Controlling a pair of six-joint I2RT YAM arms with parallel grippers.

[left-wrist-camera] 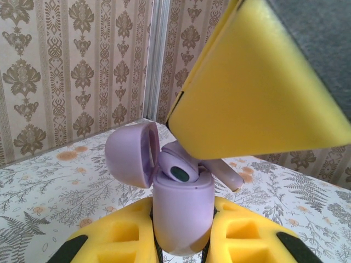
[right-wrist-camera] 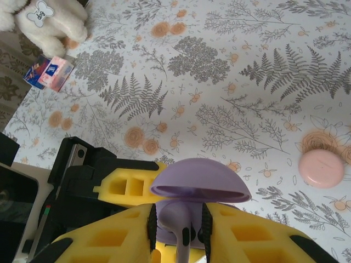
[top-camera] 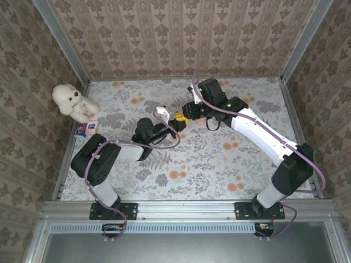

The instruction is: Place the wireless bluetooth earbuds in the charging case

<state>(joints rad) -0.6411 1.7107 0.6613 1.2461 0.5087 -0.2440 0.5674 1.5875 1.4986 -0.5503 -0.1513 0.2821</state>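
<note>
left tool was clamped on the upright lilac charging case, smooth rounded plastic, its domed lid hinged open to one side. lilac earbud lay with its head at the case mouth, long stem pointing away from the lid. right tool was partly open around that stem, above the floral-clothed counter.

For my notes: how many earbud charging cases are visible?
2: the open lilac case in the left gripper, and a round pink case on the cloth; others possibly hidden.
</note>
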